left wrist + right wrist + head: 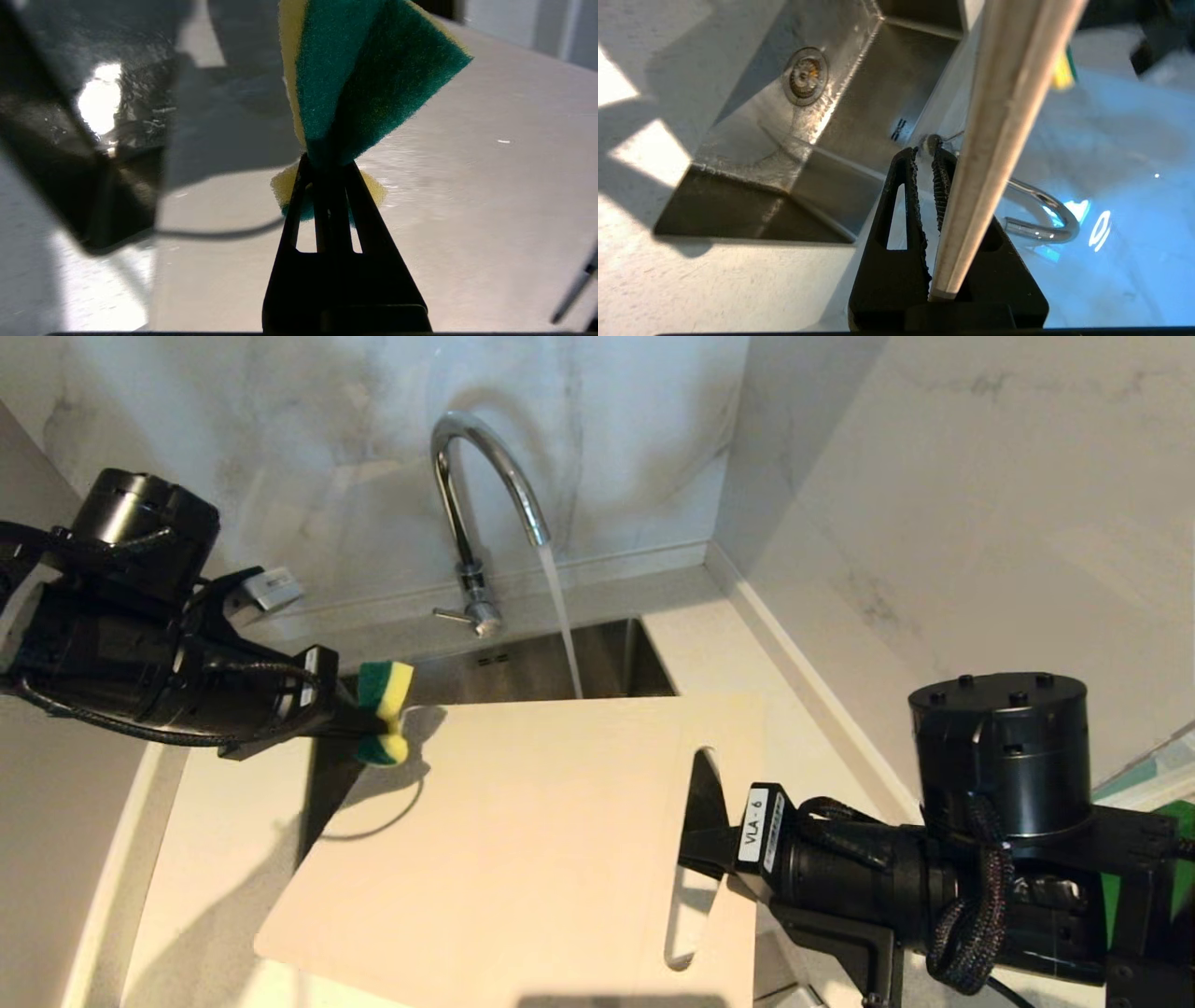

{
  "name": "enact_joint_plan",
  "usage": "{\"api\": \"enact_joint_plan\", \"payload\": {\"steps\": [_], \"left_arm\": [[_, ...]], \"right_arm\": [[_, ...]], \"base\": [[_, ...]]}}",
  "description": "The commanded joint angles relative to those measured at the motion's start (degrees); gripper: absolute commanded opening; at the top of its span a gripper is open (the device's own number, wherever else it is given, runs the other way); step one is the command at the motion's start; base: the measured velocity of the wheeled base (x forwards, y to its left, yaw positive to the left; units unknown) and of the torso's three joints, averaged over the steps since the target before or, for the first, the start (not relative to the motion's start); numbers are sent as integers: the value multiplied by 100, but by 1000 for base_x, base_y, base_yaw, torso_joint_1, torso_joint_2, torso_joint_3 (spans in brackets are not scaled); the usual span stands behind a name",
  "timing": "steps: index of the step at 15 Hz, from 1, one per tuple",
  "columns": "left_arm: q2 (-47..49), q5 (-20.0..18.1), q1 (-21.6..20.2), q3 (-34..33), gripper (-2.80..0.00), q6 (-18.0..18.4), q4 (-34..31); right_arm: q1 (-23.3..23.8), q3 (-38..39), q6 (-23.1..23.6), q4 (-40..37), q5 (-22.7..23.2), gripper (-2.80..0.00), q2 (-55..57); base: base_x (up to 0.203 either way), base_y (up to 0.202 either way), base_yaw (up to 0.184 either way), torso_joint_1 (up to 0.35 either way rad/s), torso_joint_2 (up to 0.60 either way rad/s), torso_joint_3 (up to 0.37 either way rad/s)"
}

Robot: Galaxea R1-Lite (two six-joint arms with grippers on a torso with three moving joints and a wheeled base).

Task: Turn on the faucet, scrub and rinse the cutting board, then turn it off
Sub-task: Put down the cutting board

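Note:
The chrome faucet (476, 476) is running, and its stream (560, 616) falls into the sink just behind the cutting board (523, 840). The cream board is held tilted over the sink's near side. My right gripper (705, 845) is shut on the board at its slot handle. In the right wrist view the board's edge (999, 116) runs up from between the jaws of that gripper (927, 156). My left gripper (350, 719) is shut on a green and yellow sponge (385, 695) at the board's far left corner. The left wrist view shows the squeezed sponge (364, 79) just over the board (467, 210).
The steel sink (523, 667) lies under the board, with its drain (805, 74) in the basin. Marble walls close in the back and right. Pale counter (233, 840) runs along the left. A green object (1158, 775) shows at the right edge.

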State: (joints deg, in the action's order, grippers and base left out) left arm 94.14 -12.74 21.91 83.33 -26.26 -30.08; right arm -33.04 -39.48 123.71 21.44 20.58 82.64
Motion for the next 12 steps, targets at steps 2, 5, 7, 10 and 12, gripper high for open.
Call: {"api": "enact_joint_plan", "payload": {"steps": [2, 5, 7, 10, 12], "left_arm": [[462, 41, 661, 643, -280, -242, -166], [933, 90, 874, 976, -280, -265, -188], [1081, 96, 929, 984, -280, -221, -192], [1170, 96, 877, 913, -280, -136, -192], [1109, 96, 747, 727, -280, -16, -192]], "right_arm": [[-68, 37, 88, 18, 81, -280, -36], [-107, 46, 197, 9, 117, -280, -122], [-107, 55, 197, 9, 162, -280, -149], [-115, 81, 206, 9, 213, -280, -243], [-115, 90, 206, 14, 218, -280, -271]], "base": [[0, 0, 0, 0, 0, 0], [0, 0, 0, 0, 0, 0], [0, 0, 0, 0, 0, 0], [0, 0, 0, 0, 0, 0], [0, 0, 0, 0, 0, 0]]}}
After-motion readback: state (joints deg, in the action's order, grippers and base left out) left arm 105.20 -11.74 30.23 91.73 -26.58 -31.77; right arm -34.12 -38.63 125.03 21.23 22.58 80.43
